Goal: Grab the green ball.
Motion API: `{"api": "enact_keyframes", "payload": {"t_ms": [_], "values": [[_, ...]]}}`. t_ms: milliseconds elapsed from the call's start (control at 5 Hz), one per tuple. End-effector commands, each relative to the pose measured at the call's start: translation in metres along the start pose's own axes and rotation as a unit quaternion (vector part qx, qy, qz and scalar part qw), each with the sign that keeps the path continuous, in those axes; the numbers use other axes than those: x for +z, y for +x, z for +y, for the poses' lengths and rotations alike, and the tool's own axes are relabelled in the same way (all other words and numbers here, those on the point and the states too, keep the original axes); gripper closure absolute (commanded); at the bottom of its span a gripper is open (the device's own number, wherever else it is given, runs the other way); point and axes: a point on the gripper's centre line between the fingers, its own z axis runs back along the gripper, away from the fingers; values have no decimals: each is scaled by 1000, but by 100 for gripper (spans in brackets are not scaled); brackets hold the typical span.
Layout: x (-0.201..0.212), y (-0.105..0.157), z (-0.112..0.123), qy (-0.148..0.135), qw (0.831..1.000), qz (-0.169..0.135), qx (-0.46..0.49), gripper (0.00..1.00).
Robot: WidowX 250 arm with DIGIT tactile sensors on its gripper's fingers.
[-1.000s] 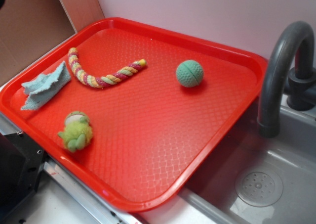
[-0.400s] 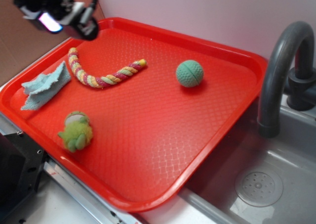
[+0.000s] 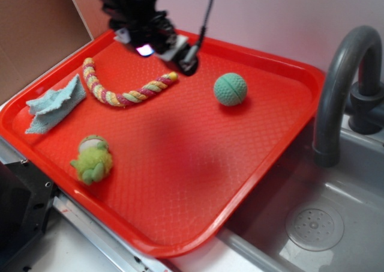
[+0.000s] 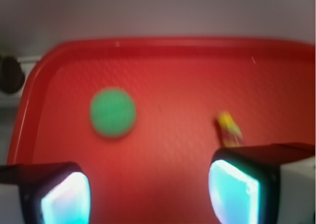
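Observation:
The green ball (image 3: 230, 89) is a small teal-green ridged sphere resting on the red tray (image 3: 180, 158), toward its back right. My gripper (image 3: 171, 53) hovers above the tray's back edge, left of the ball and apart from it. The wrist view is blurred. It shows the green ball (image 4: 112, 112) ahead and slightly left of centre, well beyond my gripper (image 4: 148, 194). The jaws stand wide open, with only bare tray between the glowing fingertips (image 4: 64, 201).
A striped rope toy (image 3: 126, 92) lies just below the gripper, its end (image 4: 229, 127) near the right finger. A blue cloth (image 3: 54, 104) and a fuzzy yellow-green plush (image 3: 92, 159) sit at the tray's left. A grey faucet (image 3: 342, 86) and sink (image 3: 318, 224) stand to the right.
The gripper entered from the upper left and has swung right along the tray's back edge, toward the ball. The objects on the tray have not moved.

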Motion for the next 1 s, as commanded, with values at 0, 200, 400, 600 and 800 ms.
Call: {"api": "enact_keyframes", "payload": {"t_ms": [0, 200, 400, 600, 800], "values": [[-27, 36, -28, -25, 999, -18, -44, 0], [-48, 42, -36, -44, 997, 0, -61, 0], [-63, 42, -39, -37, 997, 20, -67, 0], [-81, 36, -35, -32, 995, 46, -81, 0], [-92, 23, -26, -1, 994, 70, -88, 0]]}}
